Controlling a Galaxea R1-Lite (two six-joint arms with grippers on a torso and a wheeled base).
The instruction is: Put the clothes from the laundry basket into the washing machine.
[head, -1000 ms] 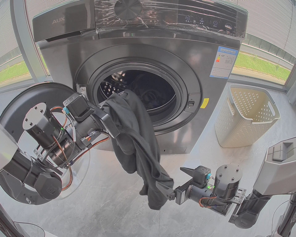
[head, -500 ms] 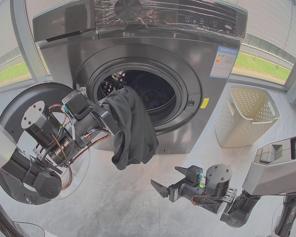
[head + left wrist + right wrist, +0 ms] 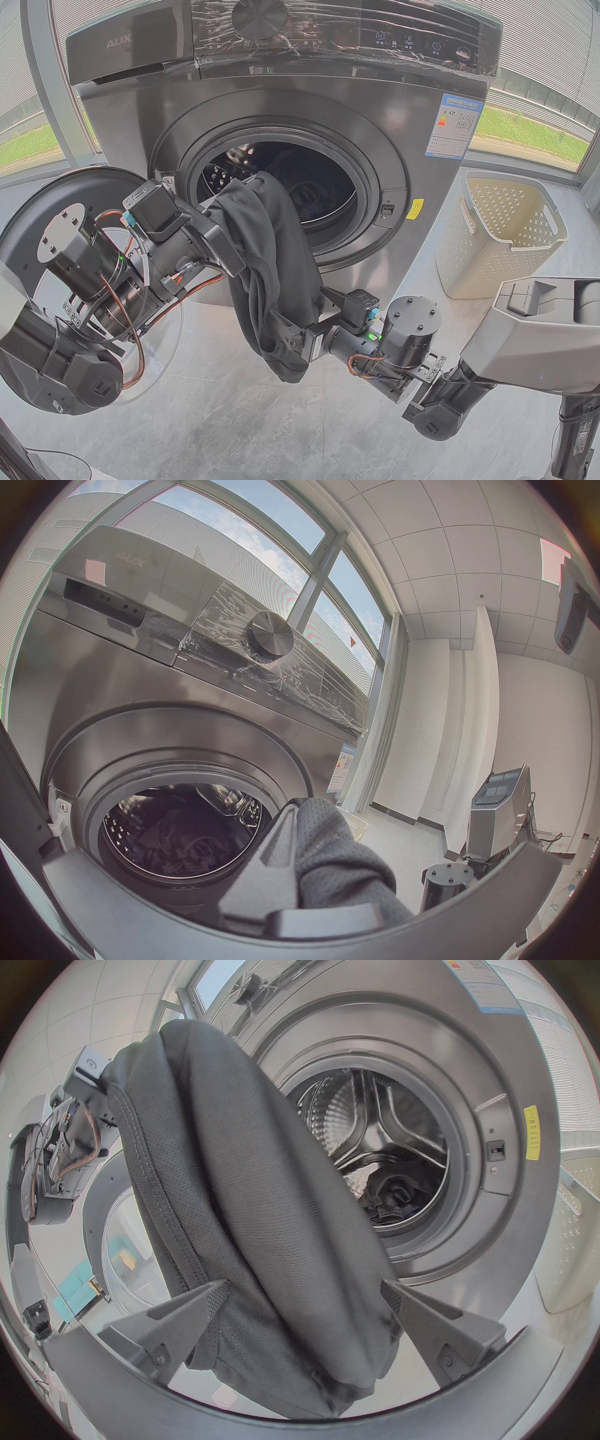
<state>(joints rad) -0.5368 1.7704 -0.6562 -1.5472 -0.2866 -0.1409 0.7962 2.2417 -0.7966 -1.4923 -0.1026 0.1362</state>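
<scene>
Left gripper (image 3: 325, 867): jaws clamped on dark garment (image 3: 275, 250) at washing machine (image 3: 400, 125) mouth. Right gripper (image 3: 303, 1285): jaws spread wide, straddling garment's hanging lower fold.

Head view: high up, facing forward and down at the washing machine (image 3: 400, 106) front, mid range. It takes in the floor (image 3: 237, 412) and the laundry basket (image 3: 500, 237) on the right. Left wrist view: low, just behind the left pincer (image 3: 312, 861), tilted up at the machine front and the ceiling (image 3: 475, 555). Right wrist view: behind the right pincer (image 3: 303, 1285), very near the dark garment (image 3: 262, 1210), facing the drum opening (image 3: 387, 1166). All three share the drum opening and the dark garment.
</scene>
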